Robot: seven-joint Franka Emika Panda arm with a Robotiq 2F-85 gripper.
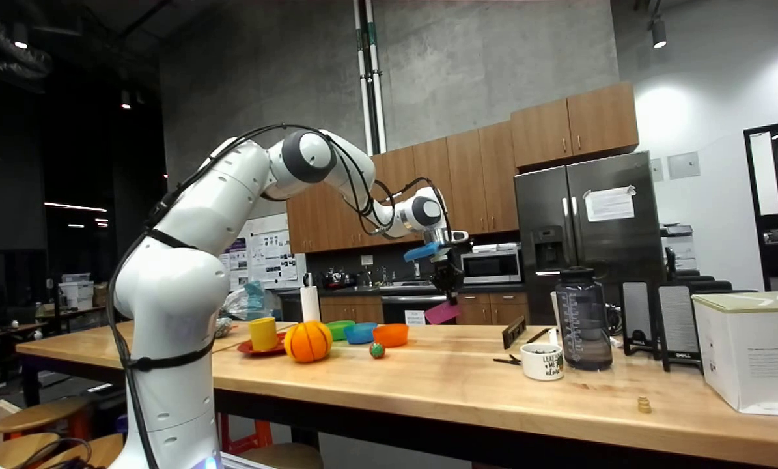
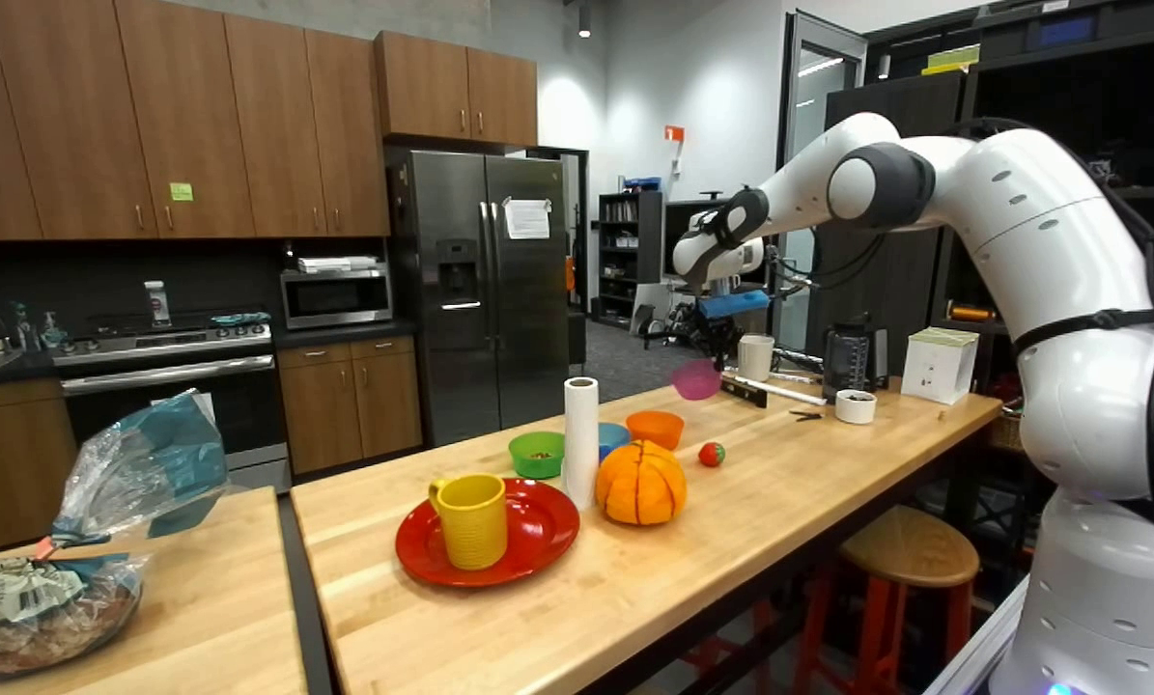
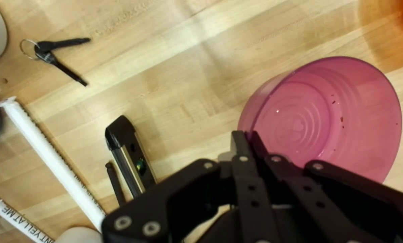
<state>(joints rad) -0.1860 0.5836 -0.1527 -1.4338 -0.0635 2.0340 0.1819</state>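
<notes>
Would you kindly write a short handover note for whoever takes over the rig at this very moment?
Gripper: closed on the rim of the pink bowl, which is tilted.
Things: the pink bowl hangs above the table. An orange bowl, a blue bowl and a green bowl stand in a group on the table; the green bowl has small bits in it.
Done: the pink bowl is in the grip and clear of the table; a few small specks show inside it.
Left: the pink bowl is not yet set down; I would keep the grip until something supports it.

a translucent pink bowl, dark-specked inside, hangs tilted above the table, rim pinched by the gripper.
</notes>
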